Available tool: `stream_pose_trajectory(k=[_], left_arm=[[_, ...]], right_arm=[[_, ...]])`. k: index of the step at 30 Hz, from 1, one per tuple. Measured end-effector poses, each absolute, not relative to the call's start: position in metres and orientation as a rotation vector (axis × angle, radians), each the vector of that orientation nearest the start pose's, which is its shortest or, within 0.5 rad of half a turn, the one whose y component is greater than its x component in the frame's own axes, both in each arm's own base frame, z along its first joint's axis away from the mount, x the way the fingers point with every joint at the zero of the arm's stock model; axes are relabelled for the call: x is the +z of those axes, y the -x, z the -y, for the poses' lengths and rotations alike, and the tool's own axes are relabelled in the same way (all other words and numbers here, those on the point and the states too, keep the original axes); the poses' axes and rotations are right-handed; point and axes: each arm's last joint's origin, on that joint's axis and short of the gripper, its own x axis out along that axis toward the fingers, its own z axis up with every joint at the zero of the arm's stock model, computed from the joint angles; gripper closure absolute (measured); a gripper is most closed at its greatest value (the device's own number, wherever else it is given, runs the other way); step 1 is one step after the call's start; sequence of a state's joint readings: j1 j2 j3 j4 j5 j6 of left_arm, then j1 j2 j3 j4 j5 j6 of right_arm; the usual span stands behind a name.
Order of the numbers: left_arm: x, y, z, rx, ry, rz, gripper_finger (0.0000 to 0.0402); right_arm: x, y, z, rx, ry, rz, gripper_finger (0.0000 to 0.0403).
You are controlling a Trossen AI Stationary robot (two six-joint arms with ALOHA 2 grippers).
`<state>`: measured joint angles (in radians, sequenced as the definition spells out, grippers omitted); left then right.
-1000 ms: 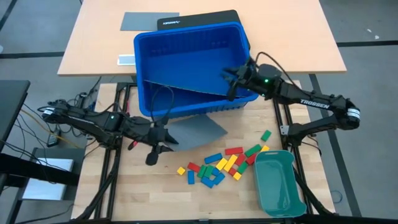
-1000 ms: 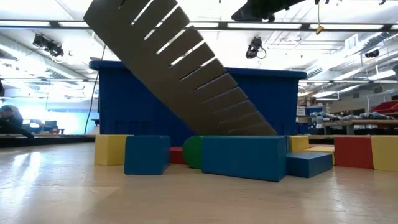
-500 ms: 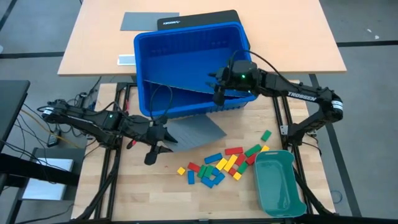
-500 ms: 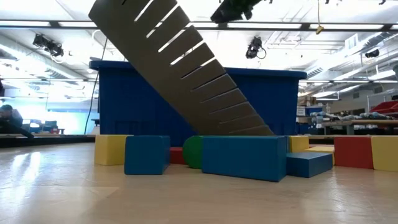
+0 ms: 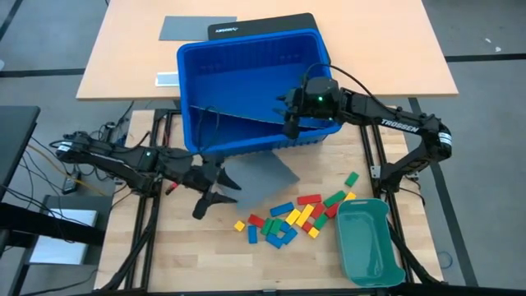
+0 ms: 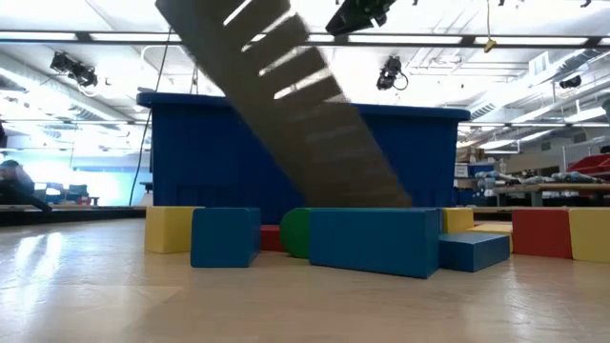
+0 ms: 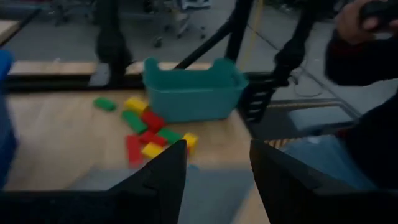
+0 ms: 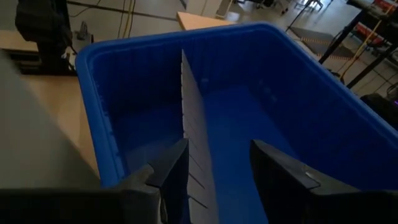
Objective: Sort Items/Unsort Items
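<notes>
From above, right gripper [image 5: 289, 122] spread open over the blue bin [image 5: 246, 62], left gripper [image 5: 215, 187] open beside the grey divider sheet [image 5: 261, 174] — blocks [image 5: 292, 219] heaped near the teal tray [image 5: 368, 242]; right wrist view shows fingers [image 8: 174, 171] parted — straddling a divider edge.

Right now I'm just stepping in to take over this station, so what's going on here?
The right gripper is open above a grey divider sheet standing inside the blue bin. The left gripper, also open, sits by a second grey slotted sheet it has just let go of above the table. The toy blocks lie in a loose mixed pile on the table beside the teal tray; no block shows in the bin or the tray.
</notes>
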<state>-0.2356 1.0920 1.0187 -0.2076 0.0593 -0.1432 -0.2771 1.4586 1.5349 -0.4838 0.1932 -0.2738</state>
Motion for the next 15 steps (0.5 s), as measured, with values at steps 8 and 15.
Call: stream_pose_trajectory(k=[8, 15], left_arm=[[0.351, -0.237, 0.060, -0.305, 0.113, -0.298, 0.0217], [0.349, -0.230, 0.054, -0.196, -0.013, -0.439, 0.0218]], right_arm=[[0.409, -0.300, 0.091, -0.395, 0.259, -0.476, 0.0231], [0.392, -0.313, 0.090, -0.296, 0.196, -0.533, 0.0233]])
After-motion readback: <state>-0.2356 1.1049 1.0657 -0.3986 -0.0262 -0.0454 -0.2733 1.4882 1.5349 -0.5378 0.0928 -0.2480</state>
